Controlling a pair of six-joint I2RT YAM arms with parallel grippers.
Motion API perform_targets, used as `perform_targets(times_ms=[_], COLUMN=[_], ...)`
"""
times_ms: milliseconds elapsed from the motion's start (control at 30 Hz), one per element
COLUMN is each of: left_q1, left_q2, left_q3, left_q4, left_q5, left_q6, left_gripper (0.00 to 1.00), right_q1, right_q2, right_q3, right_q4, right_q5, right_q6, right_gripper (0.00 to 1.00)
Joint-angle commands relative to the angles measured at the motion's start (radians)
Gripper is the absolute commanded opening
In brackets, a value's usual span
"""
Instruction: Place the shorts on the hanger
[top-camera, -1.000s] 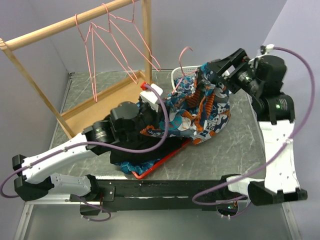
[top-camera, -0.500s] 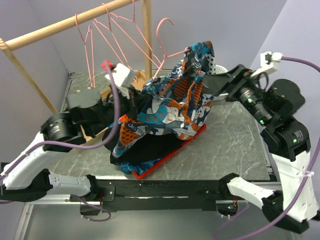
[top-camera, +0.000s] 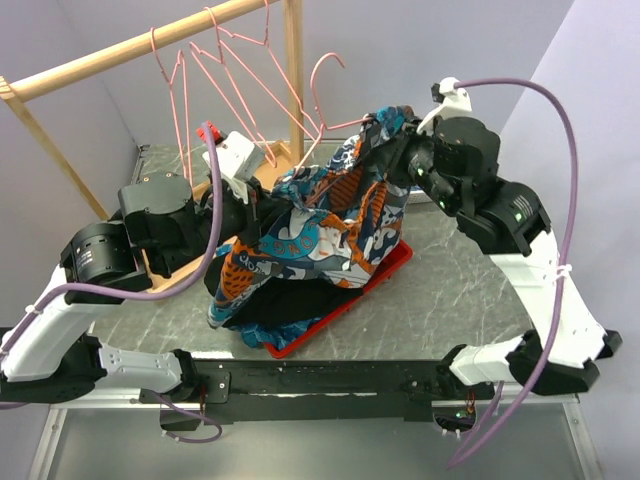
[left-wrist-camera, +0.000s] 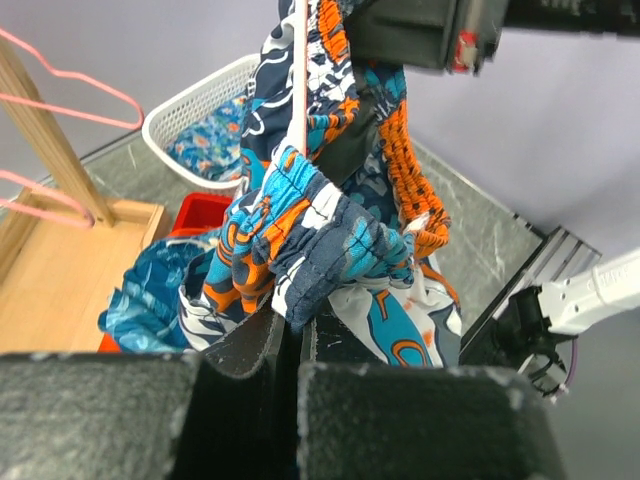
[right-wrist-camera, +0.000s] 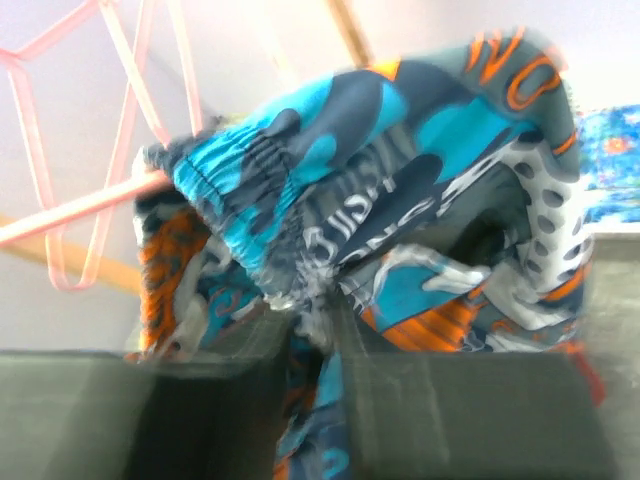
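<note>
I count four pink wire hangers (top-camera: 186, 130): three on the rail, and one hanger (left-wrist-camera: 300, 80) off it. One wooden rack (top-camera: 110, 55). One pair of printed shorts (top-camera: 330, 220). One black garment (top-camera: 290, 308). One red tray (top-camera: 390, 268). One white basket (left-wrist-camera: 205, 87), with one blue flowered cloth (left-wrist-camera: 205, 145) in it. Two pincers, both mine: left pincer (left-wrist-camera: 300, 330), right pincer (right-wrist-camera: 315, 330).

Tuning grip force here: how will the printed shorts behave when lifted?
Probably floppy: the shorts sag in loose folds from the left claw. Likely light: the thin pink hanger threaded in them looks unbent. The gathered waistband should pinch securely, I'd guess.
</note>
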Motion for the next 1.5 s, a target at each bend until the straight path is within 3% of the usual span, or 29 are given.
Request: perform_targets(times_ms=[0, 67, 333, 367, 433, 467, 533, 567, 633, 767, 933, 1033, 1167, 1367, 1467], left_q1=[0.003, 0.003, 0.003, 0.003, 0.003, 0.003, 0.003, 0.003, 0.003, 0.003, 0.003, 0.003, 0.003, 0.003, 0.003], left_q2=[-0.052, -0.068, -0.109, -0.111, -0.111, -0.109, -0.115, -0.122, -0.142, -0.174, -0.201, -0.221, -0.234, -0.267, -0.286], left_q3=[0.011, -0.008, -0.012, -0.009, -0.002, 0.003, 0.006, 0.005, 0.0, 0.001, -0.006, -0.017, -0.028, -0.028, -0.008], left_q4=[0.007, -0.01, -0.068, -0.076, -0.086, -0.091, -0.088, -0.08, -0.051, -0.03, -0.033, -0.03, -0.028, 0.001, 0.007], left_q5=[0.007, 0.022, 0.146, 0.155, 0.166, 0.16, 0.137, 0.134, 0.131, 0.134, 0.122, 0.137, 0.138, 0.166, 0.198], left_q6=[-0.02, -0.022, -0.02, -0.022, -0.022, -0.022, -0.026, -0.031, -0.048, -0.052, -0.058, -0.06, -0.057, -0.058, -0.06], left_gripper=[0.01, 0.01, 0.01, 0.01, 0.01, 0.01, 0.01, 0.01, 0.01, 0.01, 0.01, 0.01, 0.01, 0.01, 0.01], right_q1=[0.007, 0.007, 0.006, 0.007, 0.007, 0.007, 0.007, 0.006, 0.007, -0.023, -0.282, -0.335, -0.421, -0.459, -0.513], right_q2=[0.023, 0.043, 0.158, 0.16, 0.154, 0.145, 0.105, 0.087, 0.01, -0.171, -0.269, -0.265, -0.254, -0.204, -0.184], right_q3=[0.123, 0.193, 0.372, 0.367, 0.346, 0.332, 0.281, 0.26, 0.157, -0.103, -0.292, -0.34, -0.389, -0.421, -0.533], right_q4=[-0.067, -0.099, -0.081, -0.072, -0.037, -0.02, 0.023, 0.037, 0.089, 0.221, 0.275, 0.283, 0.329, 0.306, 0.422], right_q5=[0.156, 0.24, 0.182, 0.164, 0.13, 0.112, 0.06, 0.052, 0.07, 0.233, 0.054, 0.024, -0.135, -0.137, -0.309], right_q6=[-0.015, -0.029, -0.073, -0.075, -0.082, -0.085, -0.099, -0.104, -0.115, -0.086, 0.085, 0.141, 0.184, 0.24, 0.264], right_gripper=[0.07, 0.0, 0.04, 0.14, 0.22, 0.35, 0.5, 0.65, 0.8, 0.95, 0.96, 0.97, 0.97, 0.98, 0.97])
